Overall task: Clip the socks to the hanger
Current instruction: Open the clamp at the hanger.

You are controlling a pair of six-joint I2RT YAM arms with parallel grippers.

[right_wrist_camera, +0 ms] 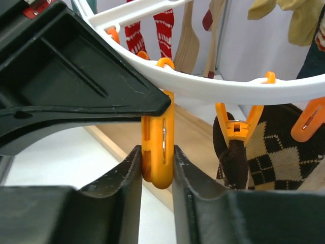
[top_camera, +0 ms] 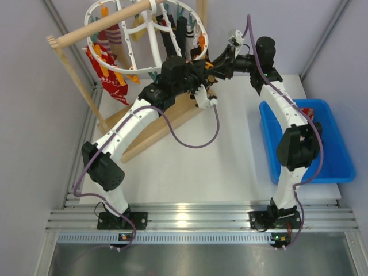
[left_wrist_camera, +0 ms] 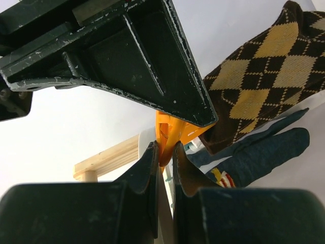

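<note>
White tabletop [top_camera: 230, 167] lies beneath the white plastic oval hanger [right_wrist_camera: 228, 90], hung on a wooden rod rack [top_camera: 75, 34] at far left. A brown-and-yellow argyle sock [left_wrist_camera: 254, 86] dangles from it. My left fingers [left_wrist_camera: 152, 161] pinch one orange plastic clip [left_wrist_camera: 175, 132]. My right fingers [right_wrist_camera: 134, 170] squeeze the same orange clip [right_wrist_camera: 157, 152] under the ring. A blue plastic bin [top_camera: 339, 155] sits to the right.

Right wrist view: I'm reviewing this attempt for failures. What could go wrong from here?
No sock is visible at the orange clip between the jaws of the right gripper, so squeezing may open it for nothing. Pushing sideways could swing the hanger and disturb the clipped argyle sock. The left gripper pinches the same clip; the arms could collide.
</note>
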